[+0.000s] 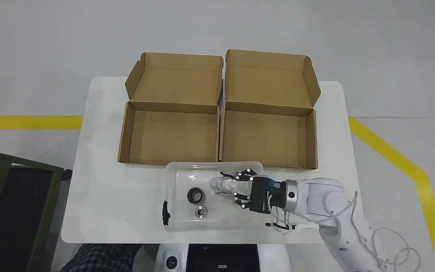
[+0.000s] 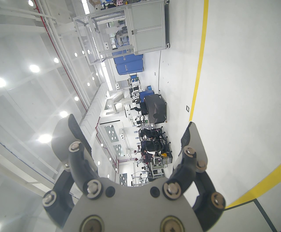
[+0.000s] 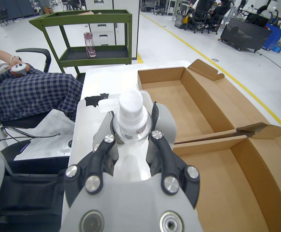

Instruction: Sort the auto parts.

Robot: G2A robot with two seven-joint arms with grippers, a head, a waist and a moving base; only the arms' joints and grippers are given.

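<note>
Holding a white cylindrical part: right gripper, clamped on its flanged base, over the clear tray at lower centre of the top view. Tray contents: black ring, small metal part. Above it on the bench: left cardboard box, right cardboard box, both open. Left gripper: fingers apart, nothing held.

The right gripper holds a white part with a round top. Its fingers press it from both sides. Close by is a clear tub with black tape on it. An open brown box sits on the white bench, and a second brown box touches it. Far back stands a green cart with a pink bottle.
</note>
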